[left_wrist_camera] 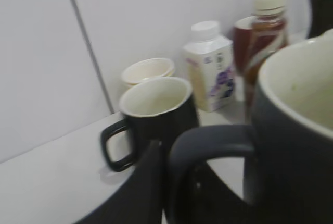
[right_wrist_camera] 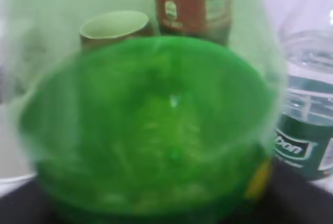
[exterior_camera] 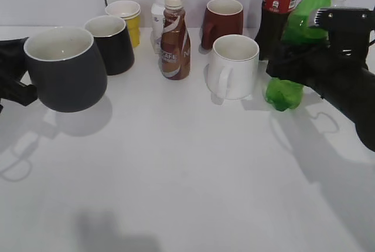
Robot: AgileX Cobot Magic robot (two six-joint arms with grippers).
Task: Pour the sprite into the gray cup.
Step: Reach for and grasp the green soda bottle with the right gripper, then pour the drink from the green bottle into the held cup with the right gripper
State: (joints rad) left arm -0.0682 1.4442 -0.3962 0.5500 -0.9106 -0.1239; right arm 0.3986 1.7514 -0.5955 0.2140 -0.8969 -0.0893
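The gray cup (exterior_camera: 65, 69) is a squat dark gray mug with a white inside. It hangs slightly tilted above the table at the left. My left gripper (exterior_camera: 13, 88) is shut on its loop handle (left_wrist_camera: 205, 151). The cup fills the right of the left wrist view (left_wrist_camera: 291, 130). The sprite (exterior_camera: 293, 47) is a tall green bottle at the right, standing upright on the table. My right gripper (exterior_camera: 299, 58) is shut around its middle. The bottle's green body fills the right wrist view (right_wrist_camera: 151, 130), hiding the fingers.
At the back stand a glossy black mug (exterior_camera: 111, 44), a yellow cup (exterior_camera: 126, 17), a white milk bottle (exterior_camera: 158, 20), a brown coffee bottle (exterior_camera: 175, 38), a maroon mug (exterior_camera: 222, 22), a white mug (exterior_camera: 233, 67) and a cola bottle (exterior_camera: 278, 12). A water bottle (right_wrist_camera: 307, 104) stands behind the sprite.
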